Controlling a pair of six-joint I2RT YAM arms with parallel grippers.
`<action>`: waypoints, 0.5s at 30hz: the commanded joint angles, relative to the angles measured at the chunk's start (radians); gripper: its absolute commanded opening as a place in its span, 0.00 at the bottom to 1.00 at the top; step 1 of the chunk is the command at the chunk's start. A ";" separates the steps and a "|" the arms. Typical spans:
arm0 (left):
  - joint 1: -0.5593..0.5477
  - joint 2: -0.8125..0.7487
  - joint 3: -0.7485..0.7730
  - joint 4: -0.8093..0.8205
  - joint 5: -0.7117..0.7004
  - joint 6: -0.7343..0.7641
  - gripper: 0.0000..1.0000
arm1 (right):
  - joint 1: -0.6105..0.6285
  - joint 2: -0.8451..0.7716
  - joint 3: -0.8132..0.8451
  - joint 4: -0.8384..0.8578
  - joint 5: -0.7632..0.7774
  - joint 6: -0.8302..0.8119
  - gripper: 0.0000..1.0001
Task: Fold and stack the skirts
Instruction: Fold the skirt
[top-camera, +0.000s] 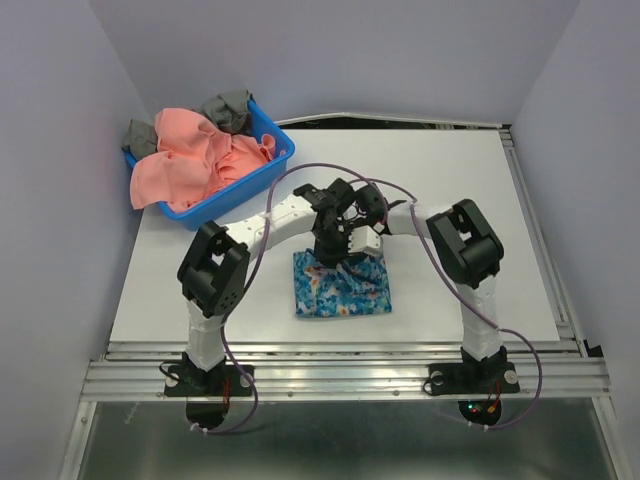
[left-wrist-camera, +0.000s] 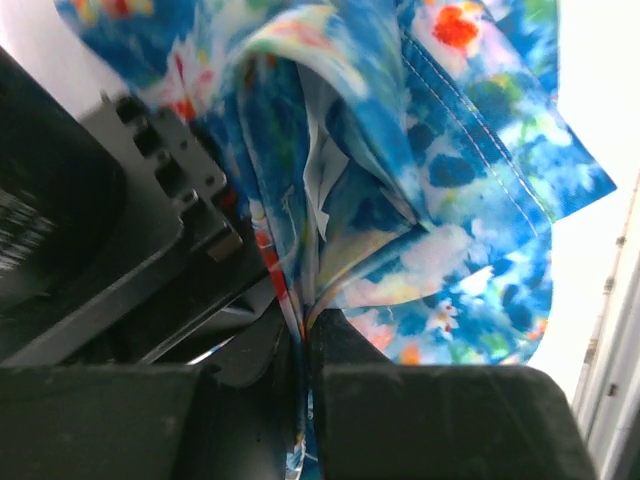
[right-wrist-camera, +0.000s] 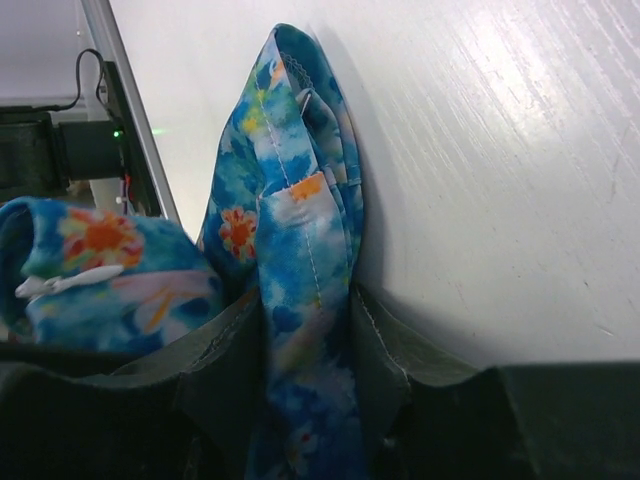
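On the white worktop (top-camera: 470, 200), between both arms | blue flowered skirt (top-camera: 345, 290) lies as a folded bundle | left claw (left-wrist-camera: 305, 345) closed tight on one fold of it | right claw (right-wrist-camera: 305, 330) partly open around another fold | pink skirt (top-camera: 200, 160) heaped in the basket (top-camera: 235, 200), far left corner

1. white table (top-camera: 450, 200), flat and matte (faint streaks show in the right wrist view).
2. blue flowered skirt (top-camera: 340, 292) lies in a rough square near the front middle.
3. blue plastic basket (top-camera: 240, 190) stands at the far left corner, well apart from the skirt.
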 joint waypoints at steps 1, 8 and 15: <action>-0.005 -0.066 -0.087 0.180 -0.100 -0.053 0.16 | 0.026 0.041 0.045 -0.012 0.072 -0.013 0.46; -0.009 -0.086 -0.155 0.227 -0.093 -0.073 0.17 | 0.026 0.044 0.137 -0.035 0.095 0.007 0.70; -0.025 -0.105 -0.181 0.212 -0.078 -0.050 0.18 | -0.016 0.056 0.227 -0.035 0.141 0.025 0.79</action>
